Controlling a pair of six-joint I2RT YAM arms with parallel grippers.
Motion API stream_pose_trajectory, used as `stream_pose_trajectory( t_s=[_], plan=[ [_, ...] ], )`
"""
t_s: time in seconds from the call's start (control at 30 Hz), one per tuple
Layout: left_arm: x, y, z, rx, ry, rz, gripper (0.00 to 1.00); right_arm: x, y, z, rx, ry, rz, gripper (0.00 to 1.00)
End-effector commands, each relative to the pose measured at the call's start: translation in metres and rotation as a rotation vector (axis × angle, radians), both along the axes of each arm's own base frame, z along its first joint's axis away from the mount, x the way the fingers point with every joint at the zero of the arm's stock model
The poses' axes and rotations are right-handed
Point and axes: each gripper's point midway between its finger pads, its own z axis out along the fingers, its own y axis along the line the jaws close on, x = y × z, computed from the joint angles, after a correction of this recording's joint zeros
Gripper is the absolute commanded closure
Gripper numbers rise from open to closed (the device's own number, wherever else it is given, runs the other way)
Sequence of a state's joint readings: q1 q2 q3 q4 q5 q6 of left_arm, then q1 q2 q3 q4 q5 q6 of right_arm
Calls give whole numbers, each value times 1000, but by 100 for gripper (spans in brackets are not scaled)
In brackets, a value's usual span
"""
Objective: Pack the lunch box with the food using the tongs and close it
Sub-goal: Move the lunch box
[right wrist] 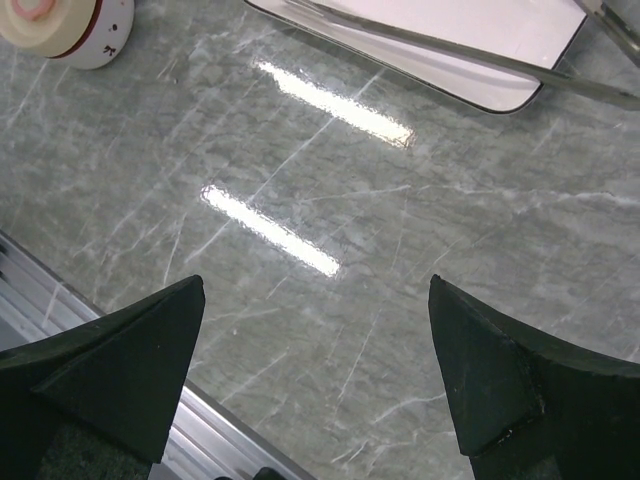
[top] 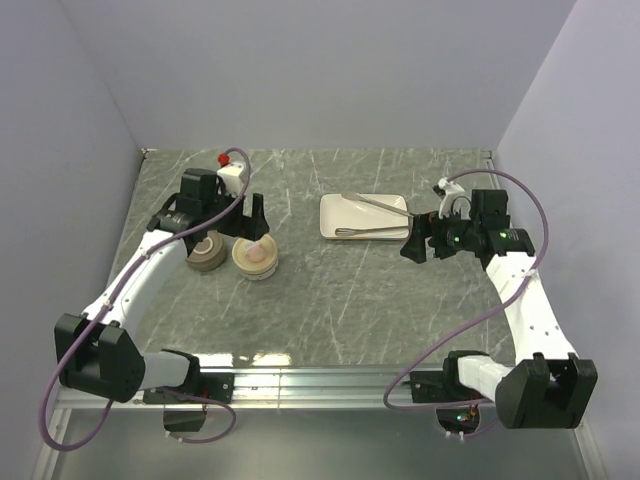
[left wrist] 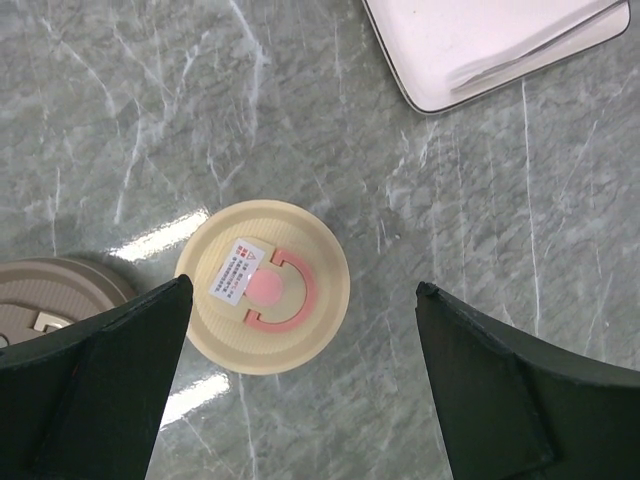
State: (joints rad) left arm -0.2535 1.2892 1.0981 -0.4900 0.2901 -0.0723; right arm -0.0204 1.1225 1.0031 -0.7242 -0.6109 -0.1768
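Observation:
A round cream lunch box (top: 255, 258) with a pink ring on its top (left wrist: 263, 285) stands left of centre; it also shows far off in the right wrist view (right wrist: 60, 25). A round brown piece (top: 205, 252) stands just left of it. My left gripper (top: 240, 225) hangs open above them, holding nothing (left wrist: 303, 290). The silver tongs (top: 375, 231) lie in a V on a white plate (top: 335, 212), and one arm crosses the plate (right wrist: 450, 55). My right gripper (top: 418, 243) is open and empty (right wrist: 316, 282), just right of the plate. The food is out of view.
An aluminium rail (top: 320, 380) runs along the table's near edge and shows under the right gripper (right wrist: 60, 300). Pale walls close the left, back and right sides. A corner of the white plate (left wrist: 450, 40) is at the top right of the left wrist view.

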Motion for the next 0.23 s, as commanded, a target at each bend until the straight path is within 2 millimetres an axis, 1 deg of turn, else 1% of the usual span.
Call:
stream_pose_trajectory(
  t_s=[0.0, 0.03, 0.2],
  plan=[
    [5, 1, 19, -37, -70, 24, 0, 4, 1, 13, 2, -77, 5, 0],
    [4, 2, 18, -37, -70, 26, 0, 4, 2, 13, 5, -76, 8, 0],
    [3, 5, 25, -54, -86, 46, 1, 4, 2, 14, 9, -84, 10, 0]
  ],
)
